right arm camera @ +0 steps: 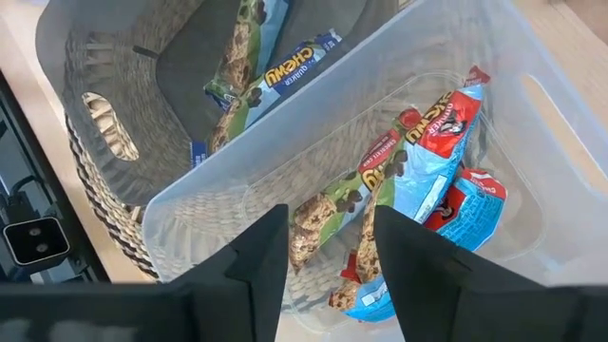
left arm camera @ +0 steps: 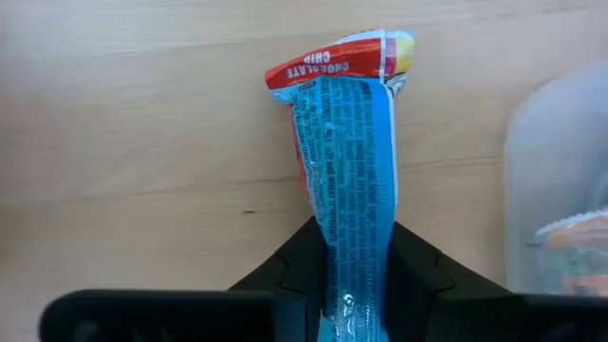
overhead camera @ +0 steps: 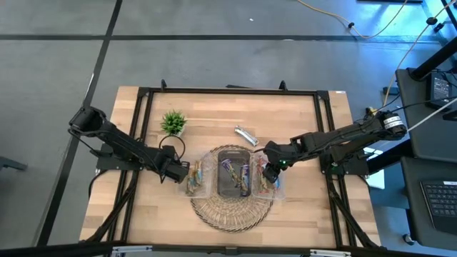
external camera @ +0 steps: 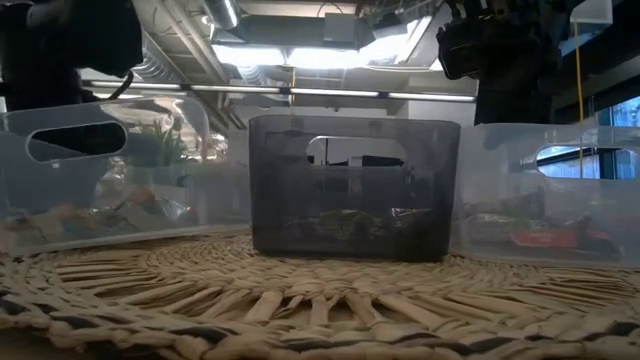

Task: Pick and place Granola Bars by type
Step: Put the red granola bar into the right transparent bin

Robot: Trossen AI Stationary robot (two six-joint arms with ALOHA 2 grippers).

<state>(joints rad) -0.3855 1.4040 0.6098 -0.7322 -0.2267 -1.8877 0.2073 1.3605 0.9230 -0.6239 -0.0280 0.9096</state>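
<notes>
- On the wooden table [overhead camera: 300, 107] sits a round woven mat [overhead camera: 232, 213] carrying three bins side by side: a clear bin [overhead camera: 195, 177] on the left, a dark bin [overhead camera: 233, 173] in the middle and another clear bin [overhead camera: 270, 178] on the right.
- The left gripper [overhead camera: 178, 171] hangs just beside the left clear bin, over bare wood. Its fingers are closed on a blue bar [left arm camera: 347, 180], pinching the wrapper flat near one end so the rest sticks out ahead, red-and-yellow seal foremost.
- That hold looks meant for carrying: the bar points clear of the fingers, so it could drop into a bin without the fingers going in.
- The right gripper [right arm camera: 328, 256] hovers above the right clear bin, fingers parted and empty. Its spot suggests it has nothing left to do here for now, though I can't be sure.
- The right clear bin holds blue bars with red ends [right arm camera: 432, 161] lying loosely on each other; the dark bin holds green-and-blue wrapped bars [right arm camera: 261, 71]. Each type has its own bin.
- One silver tool [overhead camera: 245, 134] lies alone on the wood behind the bins.
- A small potted plant [overhead camera: 173, 123] stands near the left arm, apart from the work.
</notes>
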